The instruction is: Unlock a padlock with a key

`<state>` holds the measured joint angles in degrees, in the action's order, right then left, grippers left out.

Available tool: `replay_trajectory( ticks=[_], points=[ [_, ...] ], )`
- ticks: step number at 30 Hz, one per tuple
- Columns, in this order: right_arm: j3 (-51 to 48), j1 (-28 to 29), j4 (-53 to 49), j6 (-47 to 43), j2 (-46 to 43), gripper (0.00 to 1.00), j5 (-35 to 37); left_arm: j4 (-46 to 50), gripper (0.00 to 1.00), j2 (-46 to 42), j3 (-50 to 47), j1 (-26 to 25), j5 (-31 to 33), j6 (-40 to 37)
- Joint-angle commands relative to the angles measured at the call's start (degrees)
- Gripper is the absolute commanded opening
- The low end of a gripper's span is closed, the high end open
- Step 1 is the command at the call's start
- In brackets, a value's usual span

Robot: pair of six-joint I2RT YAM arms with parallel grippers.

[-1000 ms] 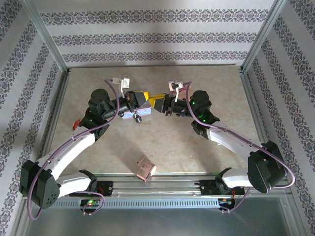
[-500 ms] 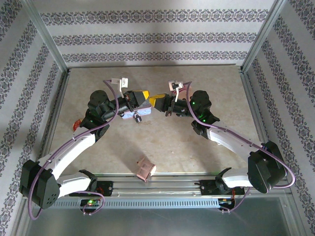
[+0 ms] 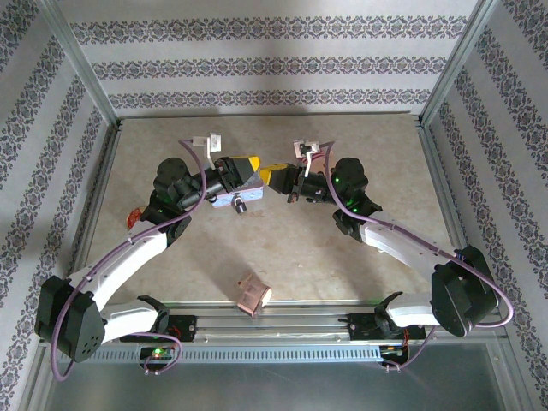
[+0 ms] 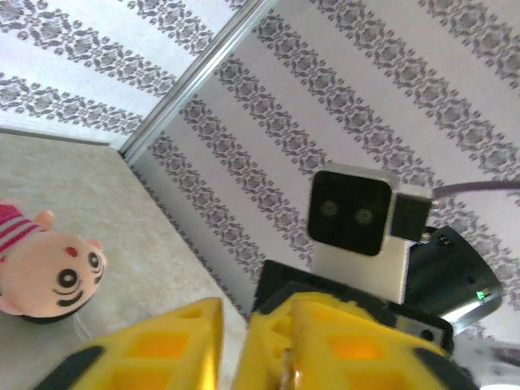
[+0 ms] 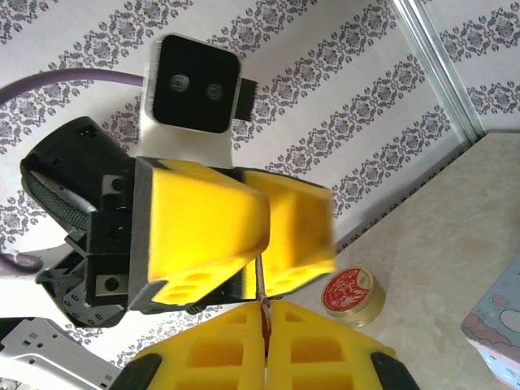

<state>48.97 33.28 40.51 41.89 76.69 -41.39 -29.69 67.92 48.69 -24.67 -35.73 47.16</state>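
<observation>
- Top external camera: the tiny dark metal padlock (image 3: 241,208) lies on the beige stone-patterned table (image 3: 342,265), just beside the near edge of the pale-blue cartoon-printed tin (image 3: 224,199).
- It's a dark speck with a pale silvery glint on it. It's too small here to call its long axis or which way the shackle points.
- Above it, the left gripper (image 3: 251,165) and the right gripper (image 3: 272,174) meet tip to tip over the middle of the table, yellow fingers nose to nose, clear of the padlock.
- Right wrist camera: the right gripper's own yellow fingers (image 5: 211,349) are pressed flat together. A thin reddish line sits in the seam at the tips, and I can't tell what it is.
- Same view, straight across: the left gripper's two yellow blocks are slightly apart, their gap lined up with the right's seam.
- Off to the side, a round gold tin with a red lid (image 5: 351,294) stands on the table.
- Near the front edge, well apart from the padlock, rests a pinkish-copper boxy object (image 3: 253,294).
</observation>
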Motion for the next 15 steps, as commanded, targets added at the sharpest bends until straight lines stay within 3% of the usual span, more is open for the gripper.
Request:
replay_trajectory(
  ticks=[1,3,15],
  points=[
    [-0.19,0.65,-1.52,-0.36,-0.32,0.00,1.10,-0.28,0.68,0.23,-0.47,1.17,2.20,0.98],
    [-0.19,0.40,-4.86,-0.64,-0.46,0.00,2.49,2.77,0.98,-0.38,-0.06,1.42,4.13,0.94],
    [-5.15,-1.53,-19.92,-0.26,-3.17,0.00,12.36,21.17,0.99,-6.13,0.29,1.38,18.67,-6.90]
  ],
)
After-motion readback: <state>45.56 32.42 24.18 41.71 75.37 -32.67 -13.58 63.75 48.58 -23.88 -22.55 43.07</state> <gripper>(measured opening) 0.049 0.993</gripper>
